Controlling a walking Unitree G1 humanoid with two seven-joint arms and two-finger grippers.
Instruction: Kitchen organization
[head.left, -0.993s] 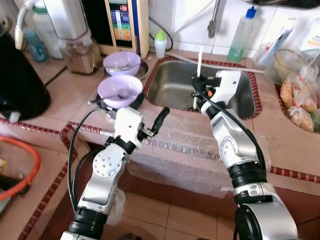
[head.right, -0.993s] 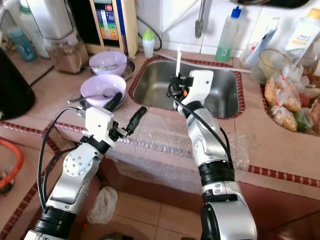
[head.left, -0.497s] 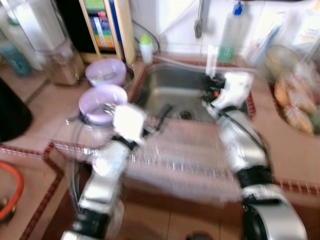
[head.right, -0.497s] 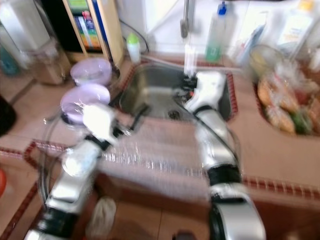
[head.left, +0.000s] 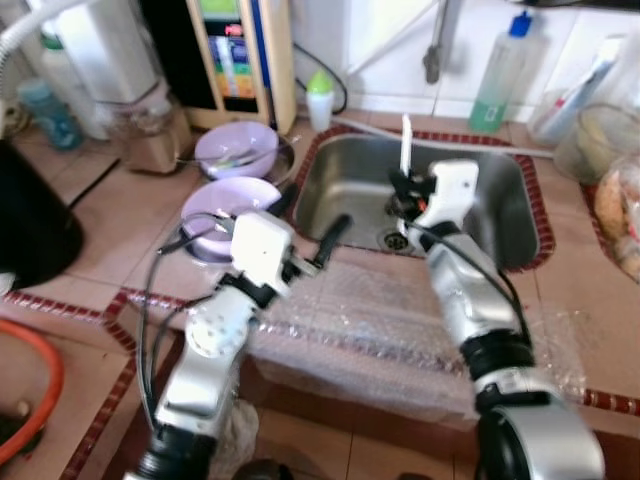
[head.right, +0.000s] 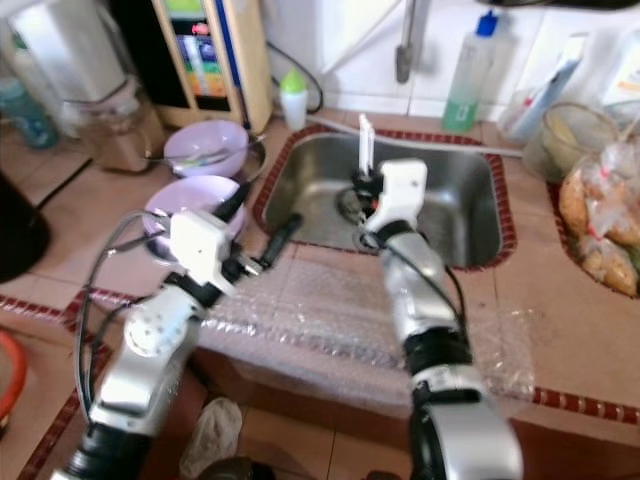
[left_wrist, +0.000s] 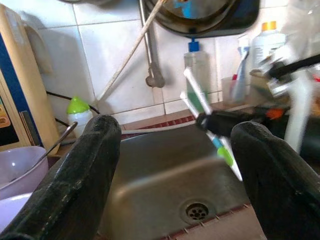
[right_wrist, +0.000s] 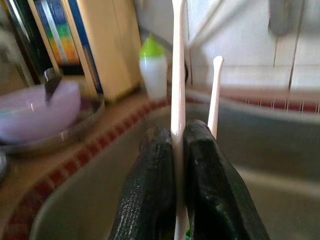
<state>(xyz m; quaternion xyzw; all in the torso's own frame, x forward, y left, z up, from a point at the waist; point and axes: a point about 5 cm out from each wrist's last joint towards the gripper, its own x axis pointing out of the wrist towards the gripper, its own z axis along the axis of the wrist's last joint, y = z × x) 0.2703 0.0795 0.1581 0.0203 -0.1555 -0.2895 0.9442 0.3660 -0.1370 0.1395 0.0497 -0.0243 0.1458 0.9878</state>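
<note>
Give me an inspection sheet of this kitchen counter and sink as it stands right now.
Surface: tiled counter with red trim; bubble wrap lies along its front edge.
Job's things: two white toothbrushes held over the steel sink.
Clutter: two purple bowls left of the sink, small green-capped bottle, green soap bottle, bagged food at right.
Grippers: right gripper shut on the toothbrushes; left gripper open, pointing at the sink.
Cables: black wires loop along the left arm.
Surroundings: white tiled wall, faucet pipe, appliance at back left.
</note>
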